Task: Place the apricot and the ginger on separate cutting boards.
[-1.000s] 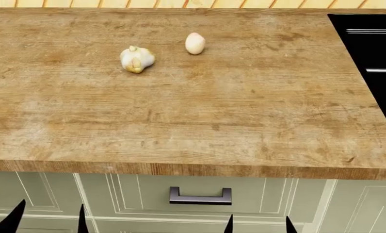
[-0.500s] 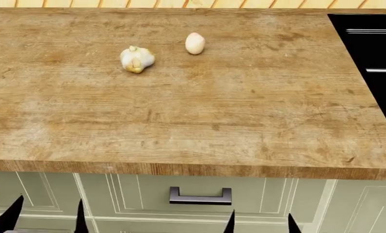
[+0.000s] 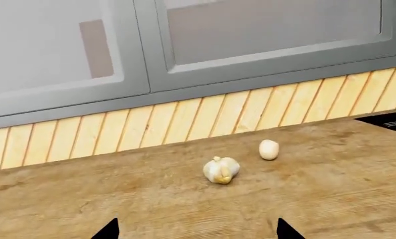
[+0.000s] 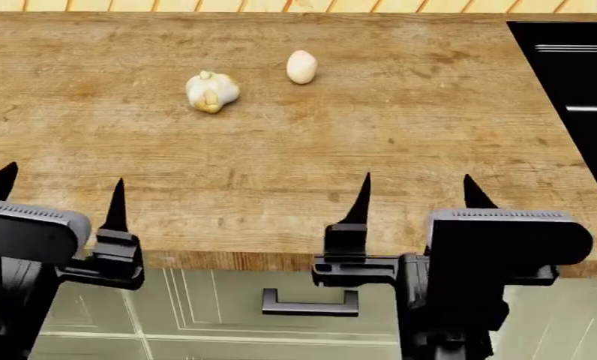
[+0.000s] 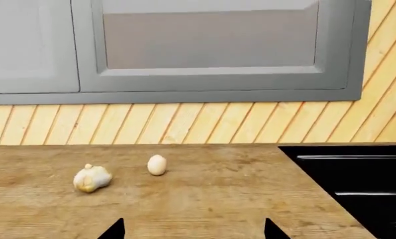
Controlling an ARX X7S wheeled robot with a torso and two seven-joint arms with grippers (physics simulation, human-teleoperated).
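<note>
Apricot [image 4: 301, 67] and ginger [image 4: 211, 91] are found lying bare on the wooden countertop [image 4: 379, 150], near each other but not touching; no cutting board is seen in any view.

Ginger is placed to the robot's left of the apricot and slightly nearer the front edge; a black sink [image 4: 579, 97] is set at the counter's right end; left gripper [image 4: 58, 196] and right gripper [image 4: 415, 196] are held over the front edge, fingers spread apart, nothing gripped, well apart from both items.
</note>
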